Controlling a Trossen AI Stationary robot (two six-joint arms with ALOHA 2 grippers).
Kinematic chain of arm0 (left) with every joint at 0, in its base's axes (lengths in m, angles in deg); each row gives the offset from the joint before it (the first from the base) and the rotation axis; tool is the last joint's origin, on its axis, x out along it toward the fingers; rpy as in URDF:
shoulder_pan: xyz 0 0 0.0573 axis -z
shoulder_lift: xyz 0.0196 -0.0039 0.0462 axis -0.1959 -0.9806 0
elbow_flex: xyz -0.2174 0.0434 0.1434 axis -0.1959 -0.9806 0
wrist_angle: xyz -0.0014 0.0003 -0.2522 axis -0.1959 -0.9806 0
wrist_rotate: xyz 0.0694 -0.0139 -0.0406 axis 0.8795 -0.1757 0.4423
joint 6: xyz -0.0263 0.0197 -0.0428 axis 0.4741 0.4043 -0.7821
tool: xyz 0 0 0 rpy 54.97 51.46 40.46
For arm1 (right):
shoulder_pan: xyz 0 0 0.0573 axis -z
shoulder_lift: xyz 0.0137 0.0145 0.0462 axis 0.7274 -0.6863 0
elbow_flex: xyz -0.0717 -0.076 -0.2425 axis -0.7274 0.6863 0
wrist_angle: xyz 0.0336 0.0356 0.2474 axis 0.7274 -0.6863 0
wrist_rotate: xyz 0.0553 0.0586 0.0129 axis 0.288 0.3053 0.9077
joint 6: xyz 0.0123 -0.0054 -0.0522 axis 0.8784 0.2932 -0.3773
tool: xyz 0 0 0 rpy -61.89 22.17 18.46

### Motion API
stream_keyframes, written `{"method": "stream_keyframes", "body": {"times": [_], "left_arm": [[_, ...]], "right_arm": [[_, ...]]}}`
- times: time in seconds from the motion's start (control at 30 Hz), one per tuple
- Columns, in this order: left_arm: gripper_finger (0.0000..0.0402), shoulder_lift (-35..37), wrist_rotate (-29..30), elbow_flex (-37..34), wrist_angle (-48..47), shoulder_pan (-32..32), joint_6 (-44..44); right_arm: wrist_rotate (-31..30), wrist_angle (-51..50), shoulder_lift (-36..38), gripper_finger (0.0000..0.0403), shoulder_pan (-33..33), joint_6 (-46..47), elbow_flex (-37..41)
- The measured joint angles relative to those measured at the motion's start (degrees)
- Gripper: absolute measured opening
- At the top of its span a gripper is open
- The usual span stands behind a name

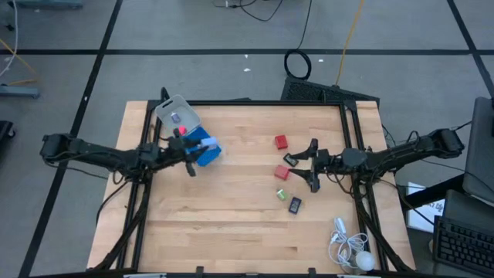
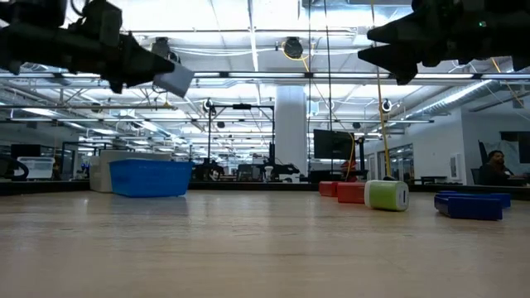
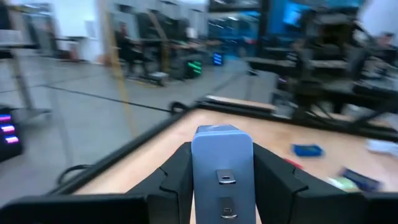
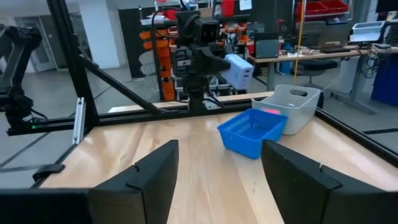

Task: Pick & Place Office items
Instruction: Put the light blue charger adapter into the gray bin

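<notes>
The pale blue piece (image 3: 222, 171) was easy to make out from above: in the high view it was sticking out from the left gripper (image 1: 191, 150), which hung over the blue tray (image 1: 208, 151). The left wrist view showed it properly, a pale block with two little metal bits on its face, pinched between the two dark fingers (image 3: 171, 174). The low view caught it too, held well above the table (image 2: 248, 248), and the right wrist view had it as a pale lump in the far gripper.

The clear plastic box (image 1: 177, 117) sat right behind the tray, with something pinkish-red inside; I couldn't tell what it was. In the low view the tray covered most of that box.

The right gripper (image 1: 306, 165) was part open and held nothing, with bare wood showing between its fingers (image 4: 149, 177) in its own wrist view. It sat over the cluster of pieces: one red block (image 1: 280, 141) farther back, another red block (image 1: 282, 172) just beside the fingertips, a dark piece (image 1: 292, 159) partly under the gripper, a green piece (image 1: 282, 194), and another dark piece (image 1: 296, 205) nearest the front edge.

The low view made the green one look like a small roll with a white end. The blue bit near its right edge was fully in the frame.

The white corded gadget (image 1: 351, 251) showed from above, at the front right corner.
</notes>
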Motion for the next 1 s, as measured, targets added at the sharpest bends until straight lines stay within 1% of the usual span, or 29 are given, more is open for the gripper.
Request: {"method": "stream_keyframes", "body": {"times": [0.1, 0.23, 0.47, 0.73, 0.83, 1.0], "left_arm": [[0.0124, 3.4, 5.4, -2.1, -0.3, 0.0, -0.5], [0.0124, 5.8, 14.3, -4.0, -0.4, 0.0, -1.5], [0.0124, 6.1, 28.1, -4.9, -0.6, 0.0, -3.6], [0.0124, 6.0, 42.3, -4.9, -5.1, 0.0, -9.4], [0.0124, 6.0, 45.8, -4.9, -7.8, 0.0, -13.4], [0.0124, 6.0, 48.5, -4.9, -12.1, -0.9, -21.7]], "right_arm": [[0.0, 0.8, 0.2, 0.0219, 0.4, 0.1, 0.8], [0.0, 2.6, 0.3, 0.0219, 1.2, 0.6, 1.7], [-0.1, 2.9, 0.3, 0.0218, 1.7, 1.2, 2.0], [-0.1, 2.9, 0.3, 0.0213, 1.7, 1.0, 2.0], [-0.1, 2.9, 0.3, 0.0212, 1.7, 1.0, 2.0], [-0.1, 2.9, 0.3, 0.0212, 1.7, 1.0, 2.0]]}}
